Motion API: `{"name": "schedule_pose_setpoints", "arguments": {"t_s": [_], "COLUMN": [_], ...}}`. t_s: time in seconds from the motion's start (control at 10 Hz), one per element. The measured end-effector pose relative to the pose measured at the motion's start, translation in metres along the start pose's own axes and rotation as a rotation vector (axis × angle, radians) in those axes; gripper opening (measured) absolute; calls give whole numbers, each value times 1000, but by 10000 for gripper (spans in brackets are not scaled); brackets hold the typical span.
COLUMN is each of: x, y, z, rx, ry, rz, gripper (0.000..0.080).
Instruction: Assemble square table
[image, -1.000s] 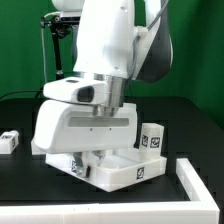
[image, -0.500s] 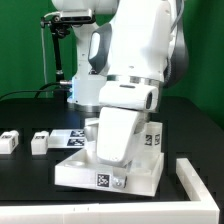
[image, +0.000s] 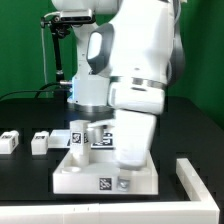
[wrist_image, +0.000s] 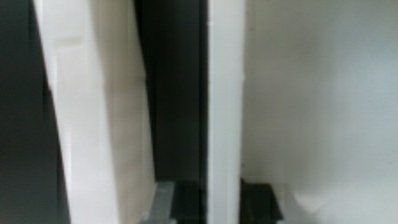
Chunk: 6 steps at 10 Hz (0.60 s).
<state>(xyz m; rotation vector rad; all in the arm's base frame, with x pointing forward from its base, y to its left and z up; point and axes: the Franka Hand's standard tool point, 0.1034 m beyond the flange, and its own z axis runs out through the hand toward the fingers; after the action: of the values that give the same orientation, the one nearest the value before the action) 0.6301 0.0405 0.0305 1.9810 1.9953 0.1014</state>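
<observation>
The white square table top (image: 90, 172) lies on the black table and shows tags on its front wall. My gripper (wrist_image: 222, 205) is shut on its thin raised rim (wrist_image: 222, 90), with a dark finger (wrist_image: 180, 203) on each side. In the exterior view the arm's hand (image: 135, 140) covers the top's right part and hides most of the jaws. Two short white legs (image: 8, 141) (image: 40, 142) lie at the exterior view's left. A white tagged block (image: 78, 134) stands on the top's far left corner. The other legs are hidden.
The marker board (image: 101, 138) lies behind the table top, partly covered. A long white border rail (image: 196, 178) runs along the exterior view's right front. A black stand with cables (image: 60, 60) rises at the back left. A broad white wall (wrist_image: 89, 110) shows beside the gripped rim.
The arm has swung toward the exterior view's right. The table top turned from skewed to square-on and slid left. The second leg at the left came into view.
</observation>
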Motion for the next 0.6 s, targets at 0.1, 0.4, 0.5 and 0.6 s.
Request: {"name": "schedule_pose_setpoints", "arguments": {"t_s": [0.1, 0.4, 0.5, 0.6], "x": [10, 28, 32, 34], "y": [6, 17, 21, 23], "z": [0, -3, -4, -4], "rx": [-7, 2, 6, 6], "ry": [3, 4, 2, 1], "rz": [-59, -35, -19, -6], "gripper": [72, 72, 72, 72]}}
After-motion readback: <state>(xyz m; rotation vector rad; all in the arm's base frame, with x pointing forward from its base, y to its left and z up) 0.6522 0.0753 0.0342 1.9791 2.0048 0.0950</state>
